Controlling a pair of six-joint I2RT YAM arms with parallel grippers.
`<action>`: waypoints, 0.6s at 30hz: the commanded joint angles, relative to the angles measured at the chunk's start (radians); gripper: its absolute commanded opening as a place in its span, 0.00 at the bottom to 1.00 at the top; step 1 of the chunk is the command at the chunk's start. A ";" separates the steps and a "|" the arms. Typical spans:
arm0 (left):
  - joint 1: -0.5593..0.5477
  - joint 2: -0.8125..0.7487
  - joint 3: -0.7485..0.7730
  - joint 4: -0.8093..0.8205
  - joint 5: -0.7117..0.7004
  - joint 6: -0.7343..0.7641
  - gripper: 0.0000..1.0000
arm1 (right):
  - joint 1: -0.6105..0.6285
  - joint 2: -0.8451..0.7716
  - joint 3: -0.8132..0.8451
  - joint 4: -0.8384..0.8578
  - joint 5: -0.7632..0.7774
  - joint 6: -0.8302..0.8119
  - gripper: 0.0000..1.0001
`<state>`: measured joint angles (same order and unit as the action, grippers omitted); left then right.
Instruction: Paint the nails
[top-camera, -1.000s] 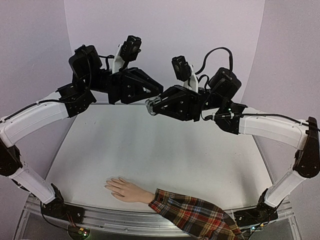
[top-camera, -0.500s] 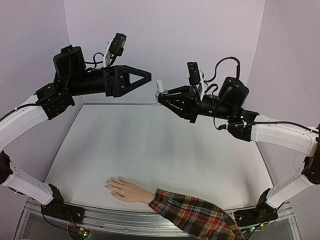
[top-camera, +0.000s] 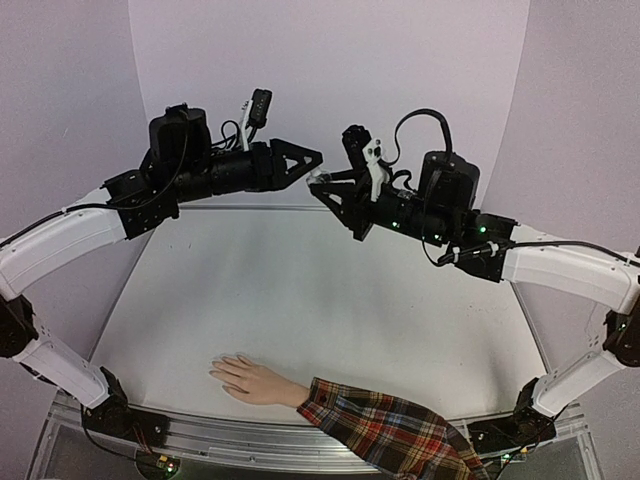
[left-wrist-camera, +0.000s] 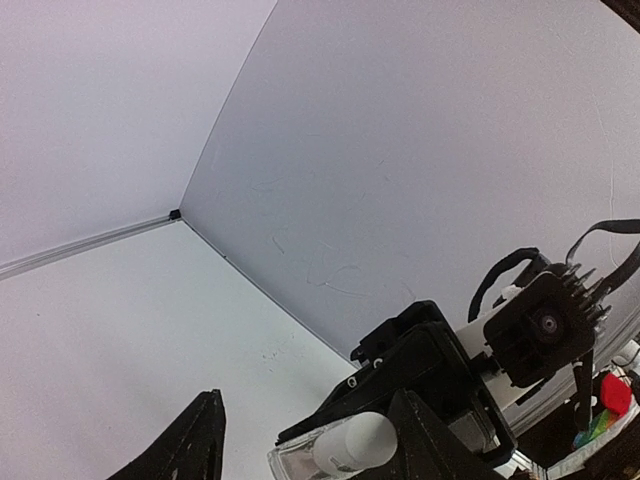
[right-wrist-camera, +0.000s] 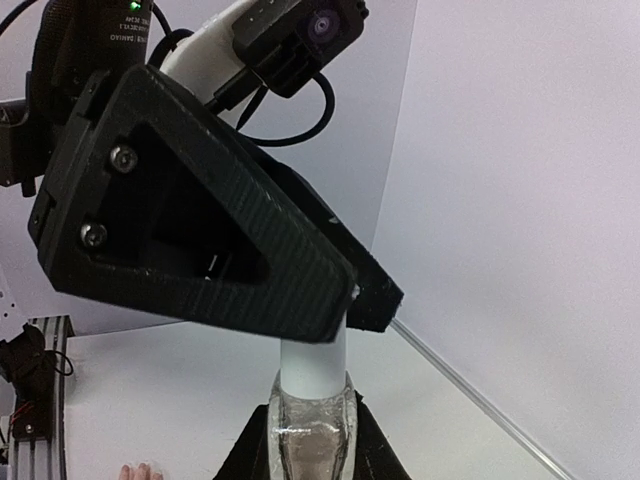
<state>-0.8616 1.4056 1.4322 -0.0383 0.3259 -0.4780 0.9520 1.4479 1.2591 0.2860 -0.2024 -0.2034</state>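
Five nails tip the fingers of the mannequin hand, which lies palm down at the near edge of the table, its plaid sleeve trailing to the right. Both arms are raised well apart from it, at the far side.

Handling, by judgement: the nails are tiny, hard and smooth. They call for a light brush touch, not a grip. The hand looks light and is not visibly fixed, so pressure may shift it.

Right gripper: clamped on the clear body of a small bottle, held upright. The bottle looks light, glassy and slippery, so the grip belongs on the body, as found.

Left gripper: jaws apart, straddling the white cap, with a gap showing on one side in the left wrist view. The cap is the place to take hold.

Markings: no brand, label or writing legible on bottle, cap or hand.
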 joint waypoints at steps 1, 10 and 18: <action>-0.015 0.006 0.042 0.034 -0.011 -0.005 0.55 | 0.010 0.022 0.061 -0.001 0.074 -0.040 0.00; -0.023 0.036 0.056 0.027 0.029 0.004 0.15 | 0.013 0.035 0.084 -0.001 0.082 -0.042 0.00; -0.022 0.052 0.017 0.281 0.793 0.023 0.00 | -0.087 0.004 0.056 0.052 -0.643 0.040 0.00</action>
<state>-0.8338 1.4487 1.4489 -0.0061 0.4890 -0.4105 0.9201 1.4676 1.2958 0.2314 -0.2742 -0.2119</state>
